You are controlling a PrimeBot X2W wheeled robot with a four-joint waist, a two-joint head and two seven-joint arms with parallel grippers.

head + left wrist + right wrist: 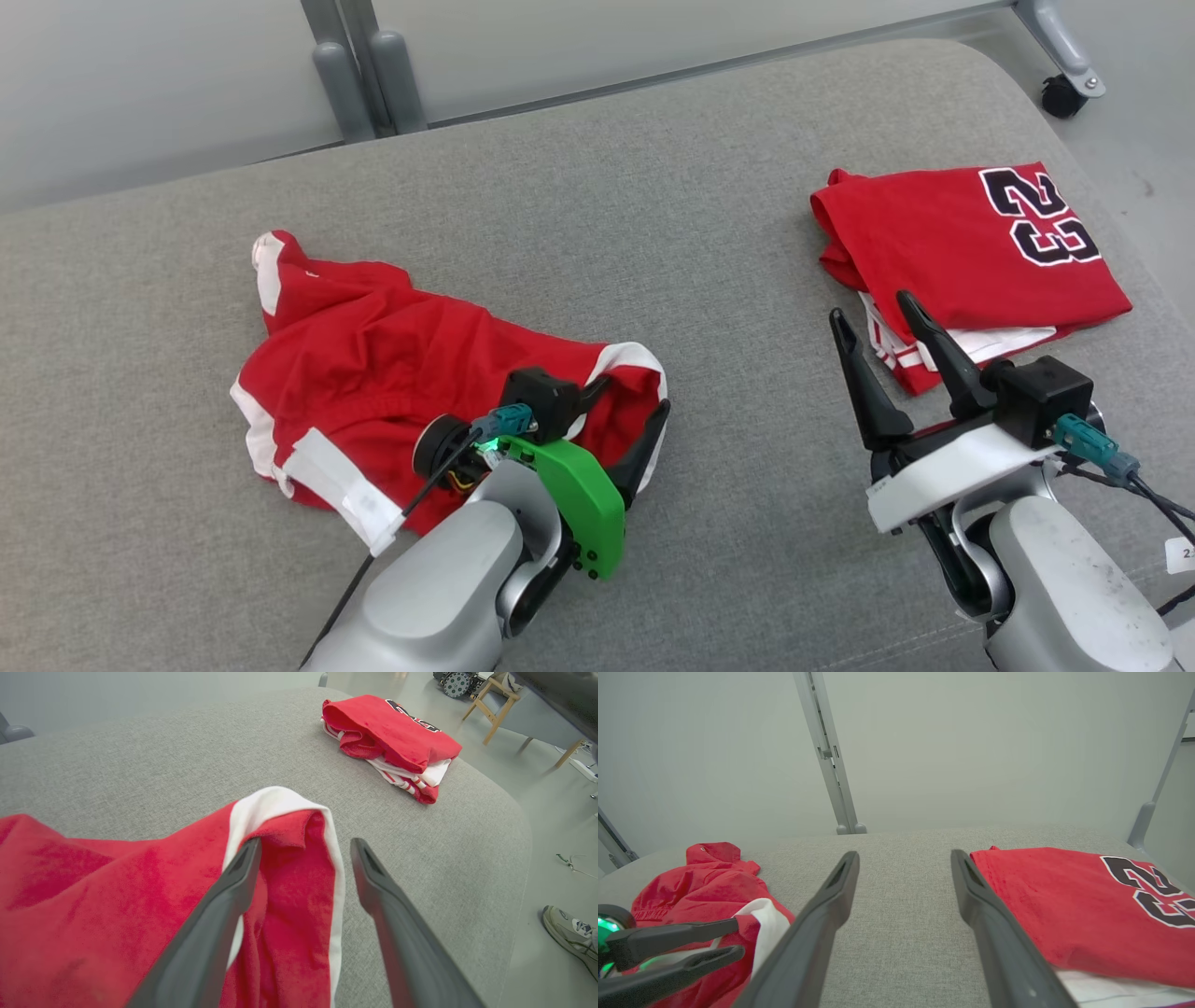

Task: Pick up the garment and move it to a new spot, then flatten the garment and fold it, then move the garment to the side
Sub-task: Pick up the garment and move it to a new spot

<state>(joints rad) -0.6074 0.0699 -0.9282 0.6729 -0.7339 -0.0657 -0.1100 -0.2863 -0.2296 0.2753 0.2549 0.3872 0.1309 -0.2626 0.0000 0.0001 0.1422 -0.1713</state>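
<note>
Garment [373, 373]: red cloth w/ white trim, soft, fuzzy nap, matt, creased. Folded jersey [943, 252]: similar cloth, matt; black numerals look flat-printed. Work surface [653, 187]: grey woven fabric, coarse weave, matt. Left gripper [635, 394] & right gripper [870, 306]: dark plastic fingers, smooth, satin. Green bracket [583, 509]: plastic, smooth, slight sheen. Right forearm [1074, 579]: silver-grey shell, smooth, speckled w/ scuffs. Frame posts [364, 75]: grey metal, smooth.

light: bright, even | shadows: soft | wrist-view edges: bowed
</note>
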